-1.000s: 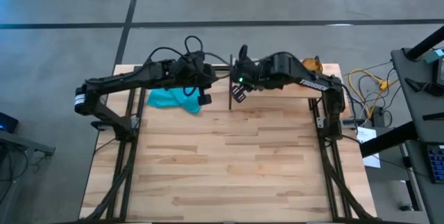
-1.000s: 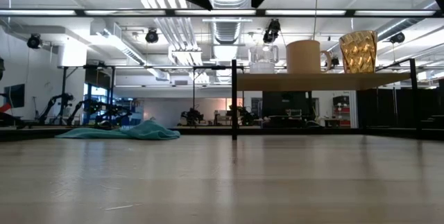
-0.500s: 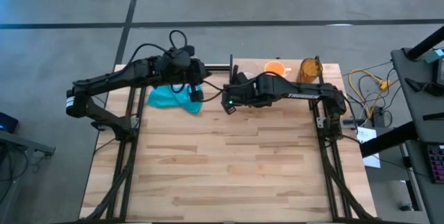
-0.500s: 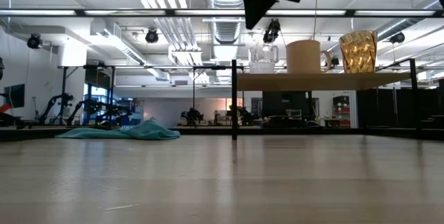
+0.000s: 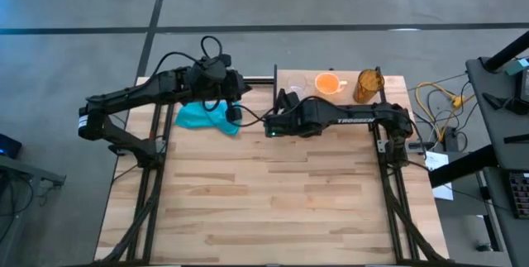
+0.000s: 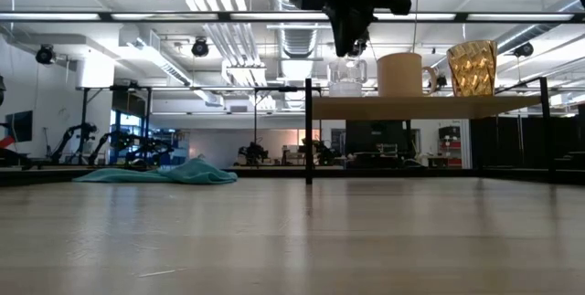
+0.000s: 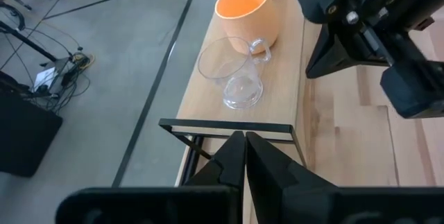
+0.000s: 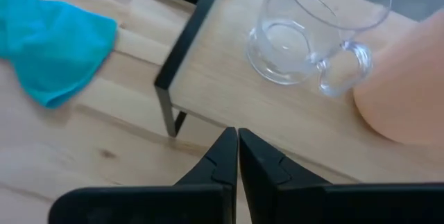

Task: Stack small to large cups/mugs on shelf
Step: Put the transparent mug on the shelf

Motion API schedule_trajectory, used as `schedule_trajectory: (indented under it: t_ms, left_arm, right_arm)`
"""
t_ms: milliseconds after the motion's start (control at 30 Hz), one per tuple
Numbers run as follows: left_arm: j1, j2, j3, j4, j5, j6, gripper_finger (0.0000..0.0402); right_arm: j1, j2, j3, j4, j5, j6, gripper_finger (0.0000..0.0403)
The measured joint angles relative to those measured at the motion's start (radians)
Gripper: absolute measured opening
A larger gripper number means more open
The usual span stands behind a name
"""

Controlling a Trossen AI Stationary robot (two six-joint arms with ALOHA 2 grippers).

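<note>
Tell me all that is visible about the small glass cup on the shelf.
The small clear glass cup is see-through, with a round thick base, wide open mouth and small loop handle. It stands upright and empty on the light-wood shelf, near the end with the black post, beside the orange mug. Neither gripper touches it.

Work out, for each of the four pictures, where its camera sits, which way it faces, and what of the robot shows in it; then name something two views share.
High view: above, facing straight down on the tabletop; both arms show.
Low view: at tabletop height, facing level toward the shelf; the right gripper hangs from above.
Left wrist view: on the left arm, facing the glass cup and orange mug; the shut left gripper shows.
Right wrist view: on the right arm, facing the same cup; its own shut gripper shows.
Shared: the glass cup, in both wrist views.
</note>
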Motion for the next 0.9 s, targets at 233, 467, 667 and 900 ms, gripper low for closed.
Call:
schedule_trajectory:
  t_ms: [233,467,667,900]
  left_arm:
    - [0.000,0.000,0.000,0.001,0.000,-0.001,0.0000]
    - [0.000,0.002,0.000,0.001,0.000,-0.002,0.0000]
    - [0.000,0.002,0.001,0.001,0.000,-0.009,0.0000]
    - [0.000,0.002,0.003,0.005,-0.004,-0.030,0.0000]
  right_arm:
    - [-0.001,0.000,-0.053,-0.007,0.018,0.027,0.0008]
    - [-0.013,0.000,-0.059,-0.016,0.078,0.020,0.0008]
    - [-0.042,0.000,-0.063,-0.024,0.079,-0.006,0.0008]
    - [-0.063,0.000,-0.056,-0.072,0.079,-0.024,0.0009]
